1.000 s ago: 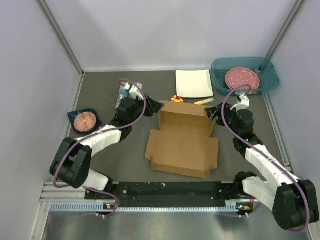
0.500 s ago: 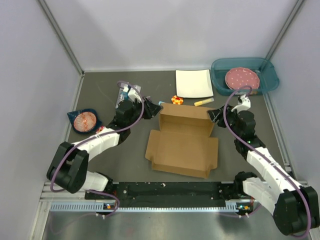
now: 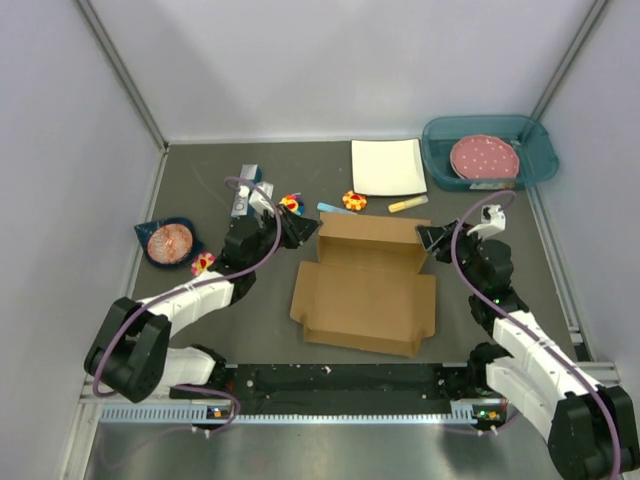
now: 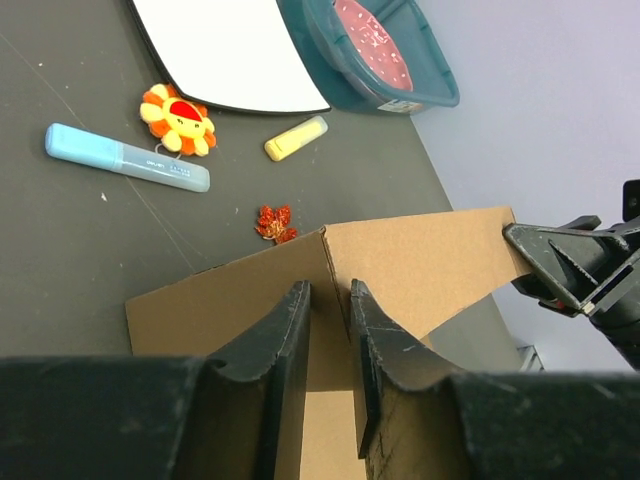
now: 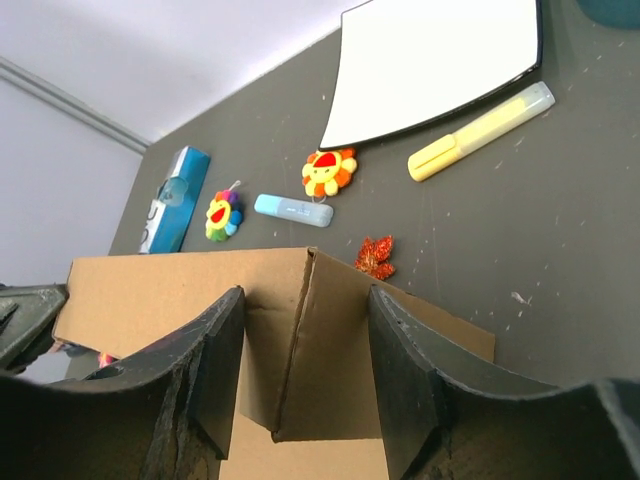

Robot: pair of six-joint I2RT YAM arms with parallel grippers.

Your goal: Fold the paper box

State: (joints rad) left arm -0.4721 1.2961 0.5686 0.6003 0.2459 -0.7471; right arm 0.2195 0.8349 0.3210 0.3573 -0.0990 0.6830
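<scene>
Lately my arms have drawn back a little beside the paper box (image 3: 365, 290) at mid-table. My left gripper (image 4: 328, 300) pinches its raised back-left corner, while my right gripper (image 5: 305, 340) straddles the back-right corner, jaws apart with gaps either side. The box's near half is cut off in both wrist views.

Light: bright, even, from overhead
Shadows: soft and thin beside the paper box (image 3: 368, 290) on the table (image 3: 200, 190)
Focus: my left gripper (image 4: 327, 292) and right gripper (image 5: 305, 295) dark and blurred near the lens; far things sharp
Walls (image 3: 350, 60): pale, evenly washed
</scene>
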